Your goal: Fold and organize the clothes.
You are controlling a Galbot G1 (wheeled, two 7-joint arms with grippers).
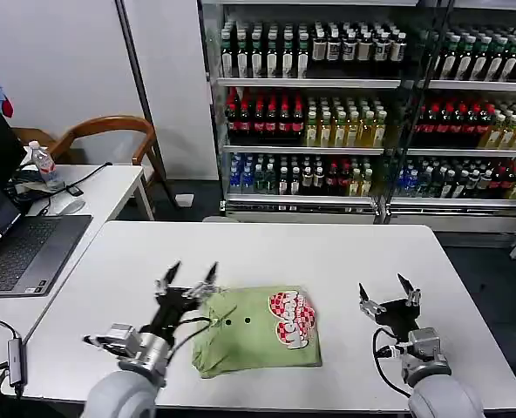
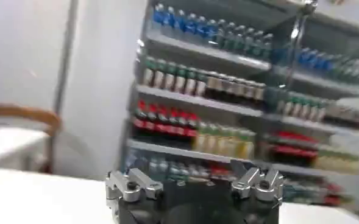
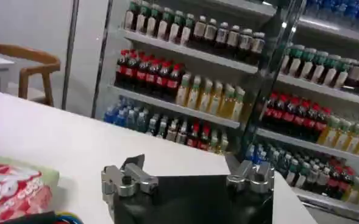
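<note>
Behind the white worktop stand tall shelves packed with bottled drinks, while a smaller side desk on the robot's left carries an open laptop. The light green polo shirt lies folded into a compact rectangle near the worktop's front edge, its red-and-white checkered print facing up. The left claw hovers well above the shirt's left edge with fingers apart, and the right claw hangs beside the shirt's right, also spread and empty.

The folded shirt lies on the table between the left tool and right tool.
</note>
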